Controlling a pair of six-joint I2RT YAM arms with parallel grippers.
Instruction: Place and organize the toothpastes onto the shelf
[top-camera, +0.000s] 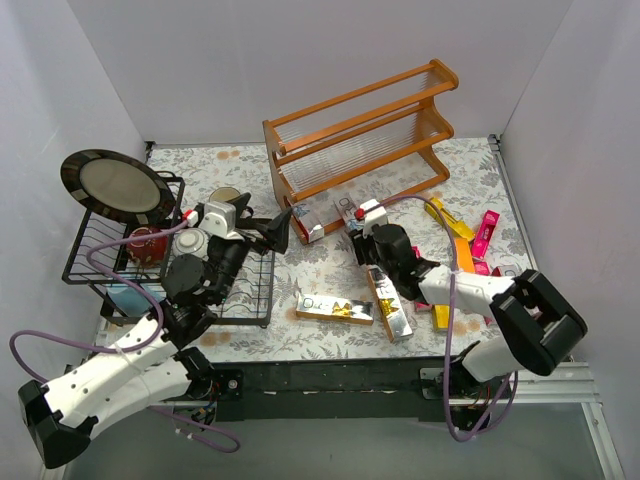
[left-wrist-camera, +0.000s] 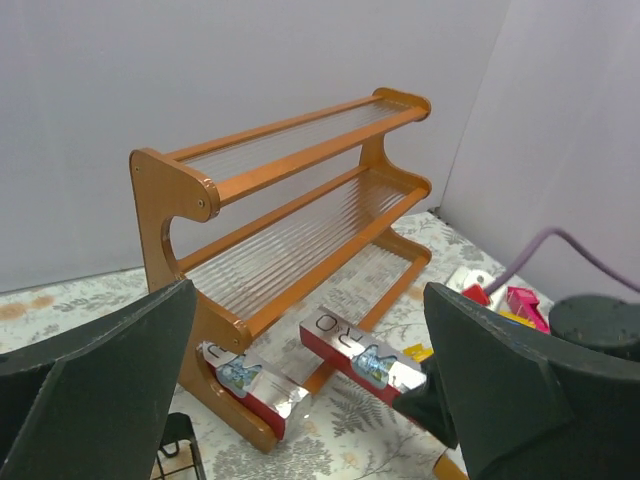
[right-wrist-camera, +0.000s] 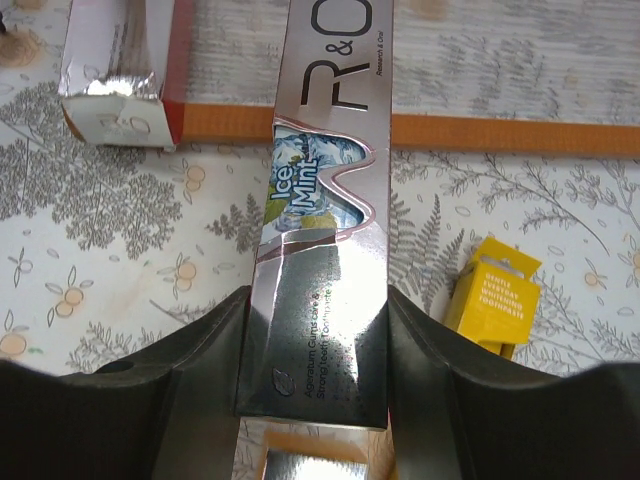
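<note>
The right gripper (right-wrist-camera: 315, 340) holds a glossy silver Ice Mint toothpaste carton (right-wrist-camera: 330, 120) between its fingers. The left gripper (left-wrist-camera: 305, 390) stands wide before the shelf (left-wrist-camera: 290, 200).

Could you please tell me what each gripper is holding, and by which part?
Right gripper clamps the silver toothpaste box by its near end; left gripper is open, empty.

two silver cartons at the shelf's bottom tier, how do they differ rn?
Grip: the silver Ice Mint carton is clamped in the right claw; the silver carton left of it lies free, the open left claw apart from it. Reach: the Ice Mint carton juts well past the orange wooden shelf's front rail toward the arm; the left carton ends near that rail. Shared: mirrored silver print, red sides, far ends in the bottom tier.
</note>
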